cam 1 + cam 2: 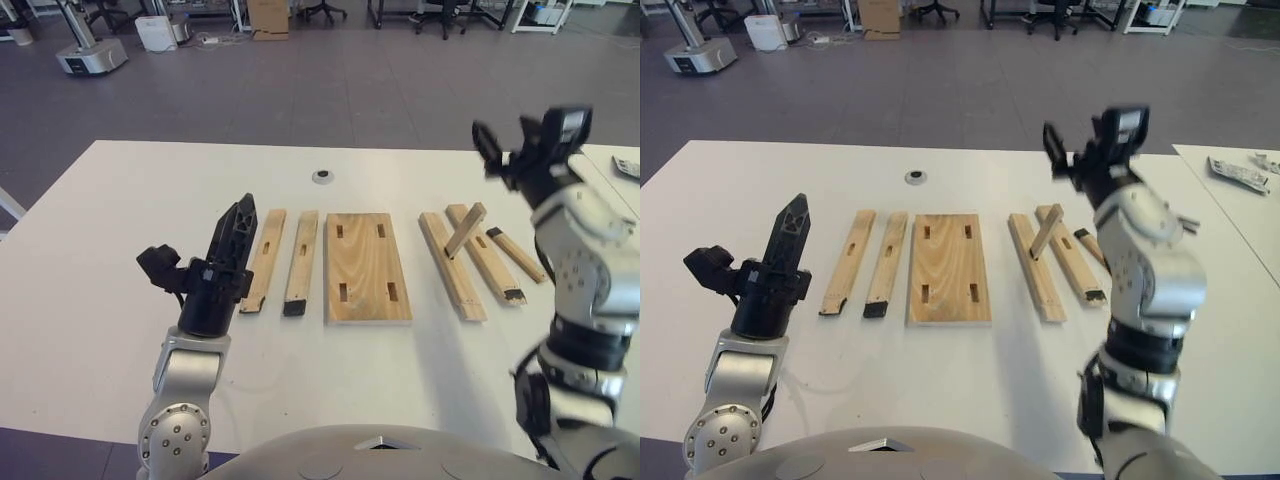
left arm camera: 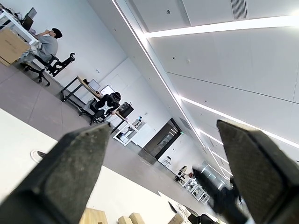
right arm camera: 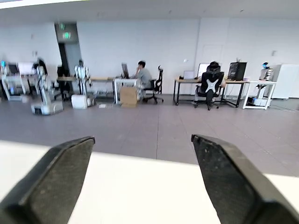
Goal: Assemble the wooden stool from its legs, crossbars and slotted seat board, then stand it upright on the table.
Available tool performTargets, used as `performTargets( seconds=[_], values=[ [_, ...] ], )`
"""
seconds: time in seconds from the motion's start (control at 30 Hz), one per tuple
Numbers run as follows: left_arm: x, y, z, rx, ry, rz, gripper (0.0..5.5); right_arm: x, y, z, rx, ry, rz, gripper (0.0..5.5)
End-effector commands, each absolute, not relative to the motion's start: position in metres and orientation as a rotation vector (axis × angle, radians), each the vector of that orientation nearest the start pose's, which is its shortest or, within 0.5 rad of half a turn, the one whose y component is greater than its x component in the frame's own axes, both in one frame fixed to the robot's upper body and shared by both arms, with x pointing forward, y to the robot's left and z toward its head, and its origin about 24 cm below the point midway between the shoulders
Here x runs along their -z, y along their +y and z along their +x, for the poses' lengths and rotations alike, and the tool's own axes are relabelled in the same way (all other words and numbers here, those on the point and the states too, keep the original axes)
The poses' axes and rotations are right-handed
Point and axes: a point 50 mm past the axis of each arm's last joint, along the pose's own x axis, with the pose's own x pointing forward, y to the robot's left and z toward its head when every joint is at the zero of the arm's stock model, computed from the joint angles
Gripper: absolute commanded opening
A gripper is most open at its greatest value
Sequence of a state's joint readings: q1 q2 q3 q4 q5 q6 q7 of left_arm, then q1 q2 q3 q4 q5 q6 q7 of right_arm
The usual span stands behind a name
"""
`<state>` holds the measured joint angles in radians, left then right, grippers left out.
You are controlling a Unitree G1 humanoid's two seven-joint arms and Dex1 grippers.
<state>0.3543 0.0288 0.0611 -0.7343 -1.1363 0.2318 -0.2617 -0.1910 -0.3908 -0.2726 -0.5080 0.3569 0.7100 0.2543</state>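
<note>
The slotted seat board (image 1: 366,266) is seen in the head view laid flat at mid-table (image 1: 100,230), with two legs (image 1: 264,258) just to its left and more wooden pieces (image 1: 484,252) to its right, one crossbar (image 1: 465,230) propped aslant on them. In the left wrist view the left gripper (image 2: 159,158) is shown spread wide, grasping nothing. In the right wrist view the right gripper (image 3: 142,172) is likewise parted and unladen.
</note>
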Motion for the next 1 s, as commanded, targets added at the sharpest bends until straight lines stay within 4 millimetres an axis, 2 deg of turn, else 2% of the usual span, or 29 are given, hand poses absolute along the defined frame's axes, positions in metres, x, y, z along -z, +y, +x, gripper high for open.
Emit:
performTargets(
  seconds=[0.03,0.13,0.27,0.43,0.63,0.77,0.87,1.0],
  values=[
    [-0.138,0.154,0.164,0.453,-0.347,-0.974,4.13,-0.115,-0.243,0.205,-0.193,0.138,-0.245,3.89],
    [-0.137,0.154,0.163,0.452,-0.347,-0.978,4.13,-0.101,-0.244,0.196,-0.216,0.199,-0.238,3.89],
    [-0.136,0.152,0.164,0.46,-0.342,-0.985,4.13,-0.085,-0.234,0.205,-0.275,0.316,-0.246,3.89],
    [-0.134,0.155,0.166,0.44,-0.328,-0.966,4.13,-0.063,-0.228,0.205,-0.313,0.488,-0.208,3.89],
    [-0.134,0.158,0.168,0.455,-0.314,-0.961,4.13,-0.041,-0.228,0.203,-0.246,0.672,-0.12,3.89],
    [-0.135,0.158,0.169,0.466,-0.307,-0.962,4.13,-0.031,-0.218,0.208,-0.224,0.788,-0.06,3.89],
    [-0.135,0.159,0.171,0.473,-0.3,-0.958,4.13,-0.033,-0.218,0.212,-0.198,0.825,-0.038,3.36],
    [-0.132,0.16,0.174,0.47,-0.255,-0.945,4.13,-0.04,-0.229,0.217,-0.137,0.813,-0.013,2.6]
  ],
)
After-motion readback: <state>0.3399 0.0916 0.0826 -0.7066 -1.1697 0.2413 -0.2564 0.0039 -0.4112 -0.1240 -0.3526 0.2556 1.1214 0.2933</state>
